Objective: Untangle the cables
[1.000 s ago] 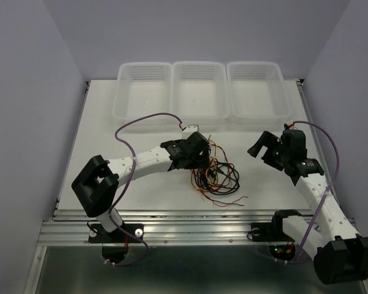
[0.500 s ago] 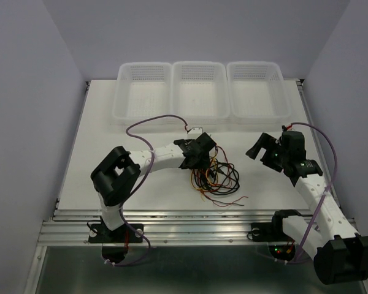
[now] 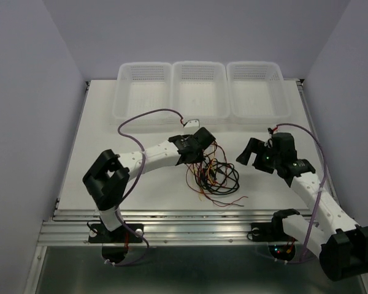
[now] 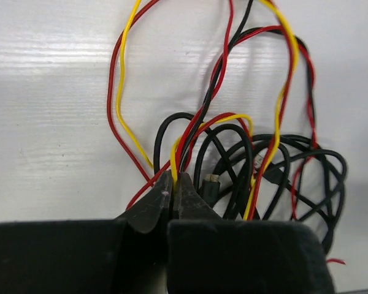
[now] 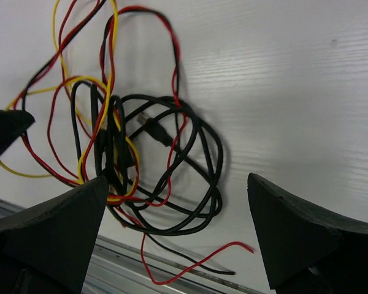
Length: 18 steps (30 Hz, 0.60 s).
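The cables [image 3: 216,176] lie as one tangle of thin black, red and yellow wires on the white table, just in front of centre. My left gripper [image 3: 200,157] sits at the tangle's far left edge. In the left wrist view it [image 4: 172,185] is shut on a yellow cable [image 4: 172,154], with a red strand [image 4: 144,187] running right beside the tips. My right gripper [image 3: 253,160] hovers just right of the tangle, open. In the right wrist view its [image 5: 178,180] fingers straddle the black loops [image 5: 190,177] without touching them.
Three translucent white baskets [image 3: 144,65] [image 3: 199,64] [image 3: 256,64] stand in a row at the back of the table. Loose red and black wire ends [image 5: 233,248] reach toward the metal rail [image 3: 196,220] at the front edge.
My left gripper has gone from open to shut on the yellow cable, and its arm has shifted. My right gripper has moved left, closer to the tangle, and stays open.
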Each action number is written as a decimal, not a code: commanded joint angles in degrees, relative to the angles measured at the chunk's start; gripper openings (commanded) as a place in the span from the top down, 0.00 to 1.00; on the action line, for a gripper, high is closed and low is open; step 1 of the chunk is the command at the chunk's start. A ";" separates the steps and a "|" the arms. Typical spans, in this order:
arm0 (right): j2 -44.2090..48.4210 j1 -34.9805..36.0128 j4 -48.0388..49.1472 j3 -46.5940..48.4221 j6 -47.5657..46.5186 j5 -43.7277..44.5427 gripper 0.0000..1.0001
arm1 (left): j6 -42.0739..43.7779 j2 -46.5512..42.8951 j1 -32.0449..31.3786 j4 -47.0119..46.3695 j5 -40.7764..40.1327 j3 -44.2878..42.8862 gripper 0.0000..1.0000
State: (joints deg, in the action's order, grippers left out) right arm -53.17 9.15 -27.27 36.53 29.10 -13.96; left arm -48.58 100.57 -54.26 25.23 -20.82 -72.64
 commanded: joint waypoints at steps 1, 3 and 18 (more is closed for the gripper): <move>-2.46 9.02 5.29 0.20 -0.11 1.47 0.00 | 0.59 -10.56 0.03 -3.17 -1.07 2.23 1.00; -3.87 12.98 6.26 0.73 0.95 5.07 0.00 | 1.03 -13.46 0.03 -5.18 0.77 4.51 1.00; -3.88 15.90 14.43 4.33 4.56 7.54 0.00 | 19.56 -31.93 0.03 -11.52 7.10 -3.64 1.00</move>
State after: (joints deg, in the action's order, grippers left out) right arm -60.07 24.84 -17.43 37.06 32.91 -9.17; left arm -38.39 73.67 -54.26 19.92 -16.84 -68.45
